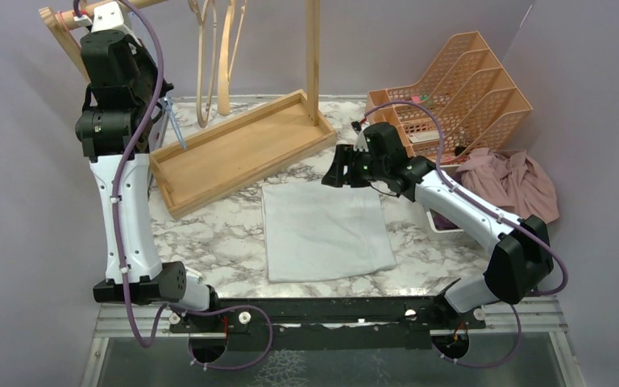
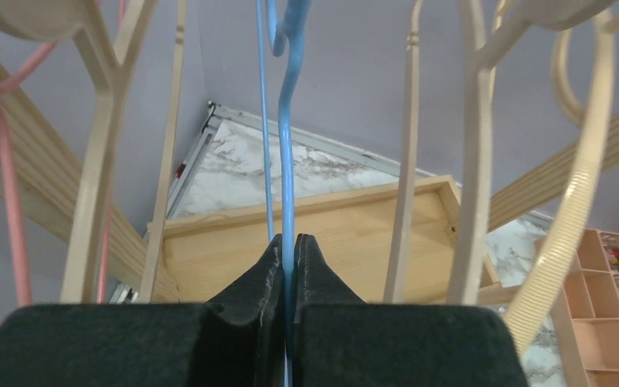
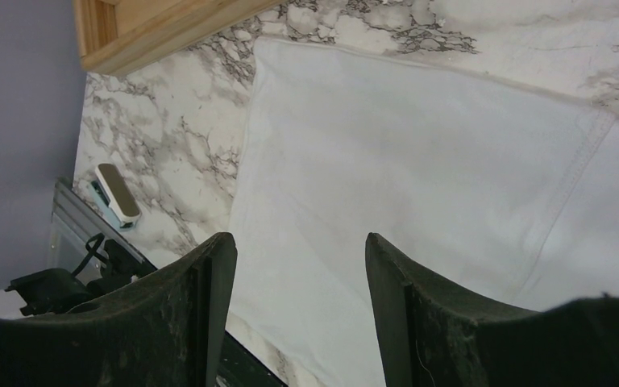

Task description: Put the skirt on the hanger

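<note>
A white skirt (image 1: 326,230) lies folded flat on the marble table, filling most of the right wrist view (image 3: 419,161). My right gripper (image 1: 334,173) hovers over its far edge, its fingers (image 3: 300,250) open with nothing between them. A thin blue hanger (image 2: 285,145) hangs from the wooden rack at the back left. My left gripper (image 2: 290,242) is raised there and shut on the hanger's lower wire; in the top view a short piece of the blue hanger (image 1: 176,125) shows beside that arm.
The wooden rack stands on a tray base (image 1: 238,149) with cream hangers (image 1: 213,56) and a pink hanger (image 2: 4,177) beside the blue one. An orange mesh organizer (image 1: 459,85) and a pink heap of cloth (image 1: 512,181) sit at the right.
</note>
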`<move>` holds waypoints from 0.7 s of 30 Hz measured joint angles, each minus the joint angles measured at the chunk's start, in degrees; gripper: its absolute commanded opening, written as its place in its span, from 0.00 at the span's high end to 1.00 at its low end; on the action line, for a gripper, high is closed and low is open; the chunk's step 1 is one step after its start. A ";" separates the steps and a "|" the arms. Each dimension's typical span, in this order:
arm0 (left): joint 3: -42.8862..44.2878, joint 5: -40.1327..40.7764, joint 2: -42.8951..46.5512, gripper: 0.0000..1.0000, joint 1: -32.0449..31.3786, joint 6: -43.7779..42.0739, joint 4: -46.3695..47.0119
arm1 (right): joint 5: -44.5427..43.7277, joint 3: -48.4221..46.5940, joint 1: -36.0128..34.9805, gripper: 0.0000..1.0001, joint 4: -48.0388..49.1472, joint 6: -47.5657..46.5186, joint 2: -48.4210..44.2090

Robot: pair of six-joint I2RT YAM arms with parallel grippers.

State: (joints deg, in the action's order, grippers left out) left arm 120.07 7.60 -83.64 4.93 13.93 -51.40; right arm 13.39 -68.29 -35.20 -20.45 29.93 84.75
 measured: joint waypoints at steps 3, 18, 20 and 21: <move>1.22 -1.44 1.64 1.00 0.00 -0.81 1.01 | -0.02 0.00 0.00 0.36 -0.44 0.00 -0.09; -15.02 -10.88 19.69 1.00 -0.61 -2.29 2.14 | -0.04 -0.76 0.00 0.36 -6.14 -0.39 -7.85; -15.91 -12.57 22.16 1.00 -2.45 -4.04 2.27 | -0.07 -0.87 0.00 0.35 -6.60 -1.01 -9.53; -16.11 -14.38 23.10 1.00 -3.30 -5.64 2.27 | -0.07 -0.98 0.00 0.35 -6.84 -1.31 -10.38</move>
State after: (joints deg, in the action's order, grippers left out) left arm 103.96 -6.79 -60.53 1.63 8.29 -49.12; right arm 13.32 -69.28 -35.20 -27.29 28.62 74.37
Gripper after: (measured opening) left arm 0.028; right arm 0.643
